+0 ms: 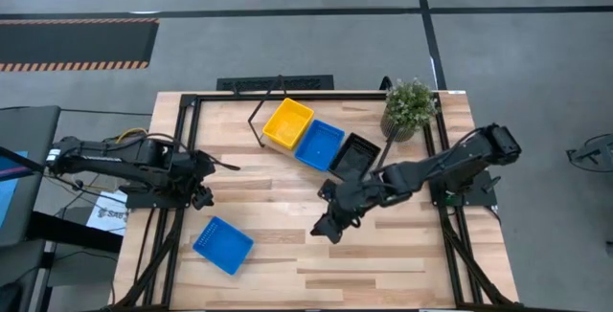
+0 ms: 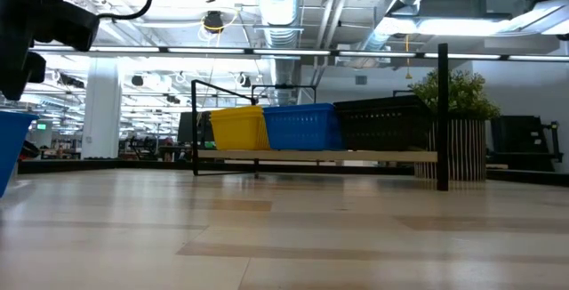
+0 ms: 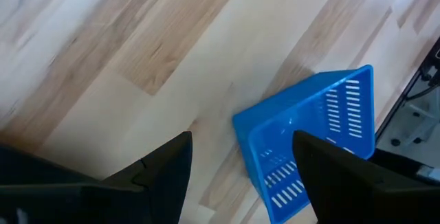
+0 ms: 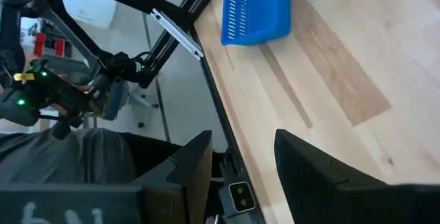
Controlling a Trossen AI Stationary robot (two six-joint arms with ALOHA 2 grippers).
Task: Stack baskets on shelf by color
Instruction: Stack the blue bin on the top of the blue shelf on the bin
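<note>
Baskets come first: one loose blue basket (image 1: 223, 245) lies alone on the tabletop (image 1: 287, 274) near the front-left corner, just ahead of the left gripper (image 3: 240, 172) and offset toward one finger. That gripper's jaws stand wide apart with nothing between them. The right gripper (image 1: 326, 228) hangs over the middle of the table, jaws parted and empty; the same blue basket is well ahead of them, near the table edge in its wrist view.

Farther back, the shelf (image 2: 320, 156) carries a yellow basket (image 1: 288, 124), a second blue basket (image 1: 320, 144) and a black basket (image 1: 354, 156) in a row, touching side by side. A potted plant (image 1: 409, 109) stands just beyond the black one, at the shelf's end.

Risks, as I judge them: the loose basket sits near the table's edge, so a push from a finger instead of a clean pinch on its thin wall could slide it off. It is also askew to the left jaws; closing as aligned may catch a corner and tip it. Carrying it to the blue stack may knock the neighbours.

Hidden: how many baskets are nested in each stack cannot be told. From the low view the loose basket is cut off at the frame's side, and the shelf's far legs are obscured.
</note>
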